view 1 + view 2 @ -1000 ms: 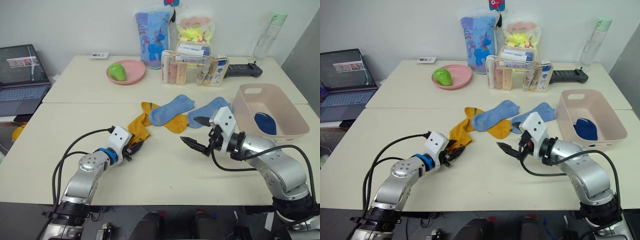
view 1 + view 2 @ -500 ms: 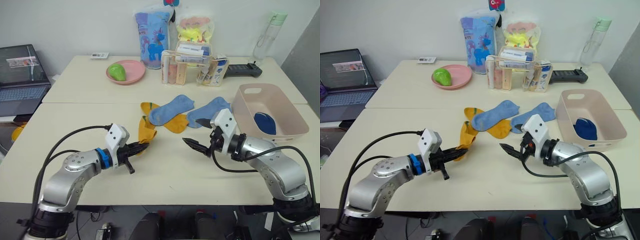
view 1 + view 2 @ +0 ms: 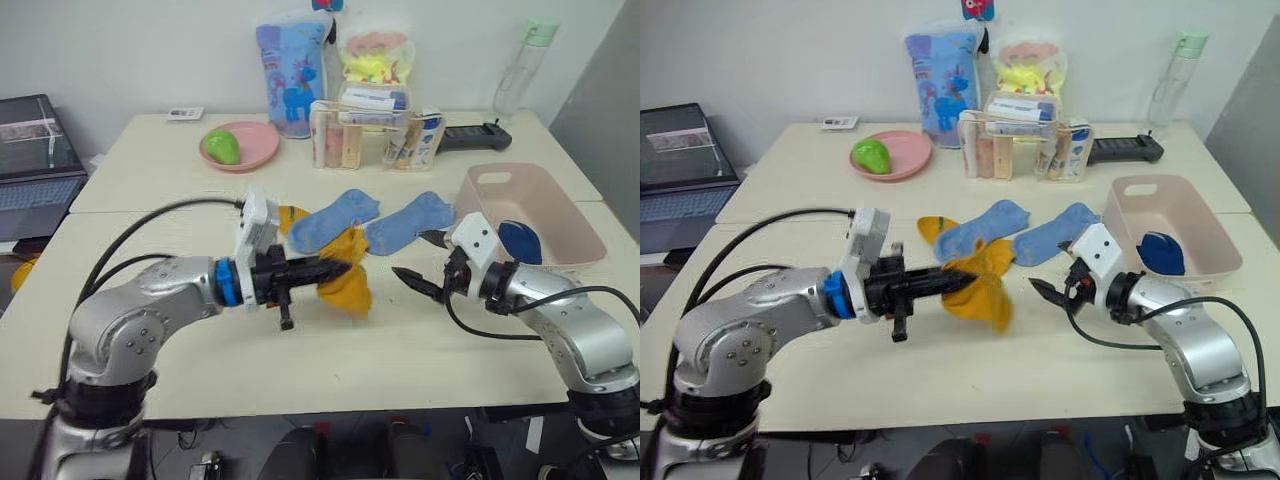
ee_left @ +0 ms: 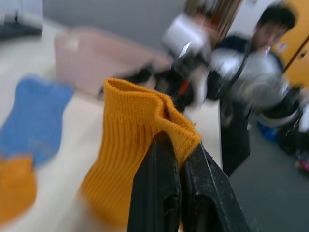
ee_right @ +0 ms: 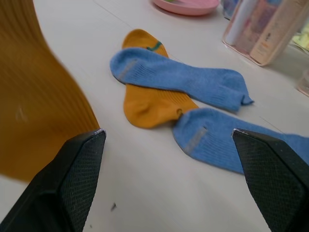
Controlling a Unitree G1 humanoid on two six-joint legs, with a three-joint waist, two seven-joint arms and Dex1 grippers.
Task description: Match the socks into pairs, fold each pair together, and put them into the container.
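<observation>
The mustard yellow sock [image 3: 345,283] has been lifted off the desk [image 3: 180,190] and carried toward the middle since the earlier frame. It is pinched at its cuff by the left end effector [image 3: 338,268], whose two black fingers [image 4: 159,193] are pressed tight together on the knit. The rest of the sock hangs down from them above the desk.

The right end effector [image 3: 420,262] is held near the hanging sock, well above the desk, with its fingers spread wide and nothing between them.

The second mustard yellow sock [image 5: 145,99] is left flat on the desk. One light blue sock [image 3: 335,217] is laid across it. The other light blue sock [image 3: 408,220] is laid beside it, nearer the pale pink tub [image 3: 580,215].

A dark navy blue bundle [image 3: 515,240] is seen inside the tub, which is set at the right side of the desk.

A person [image 4: 270,29] is seen, blurred, in the left wrist view.
</observation>
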